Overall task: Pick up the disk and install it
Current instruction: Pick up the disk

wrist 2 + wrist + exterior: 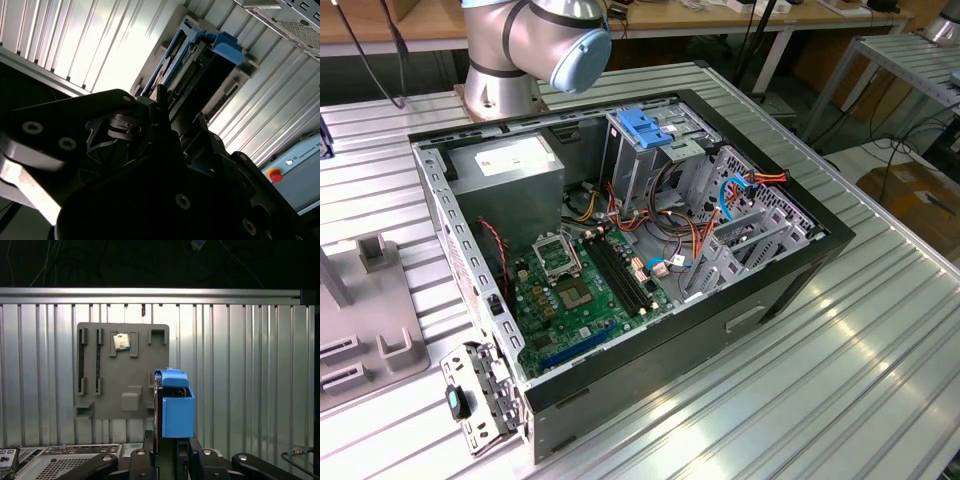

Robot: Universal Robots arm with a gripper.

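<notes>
- The gripper (172,446) is closed narrowly on the near end of the disk (174,405).
- The disk stands on edge, and its long axis runs straight out from the fingers.
- In the first wrist view it hangs over a corner of the grey holder plate (120,385) and looks lifted clear of it.
- In the exterior view the open computer case (790,280), with its drive cage (638,165), lies to the right of that plate.

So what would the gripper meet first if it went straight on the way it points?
Probably the grey fixture plate, with the held disk reaching it ahead of the gripper; the gap is unclear.
</notes>
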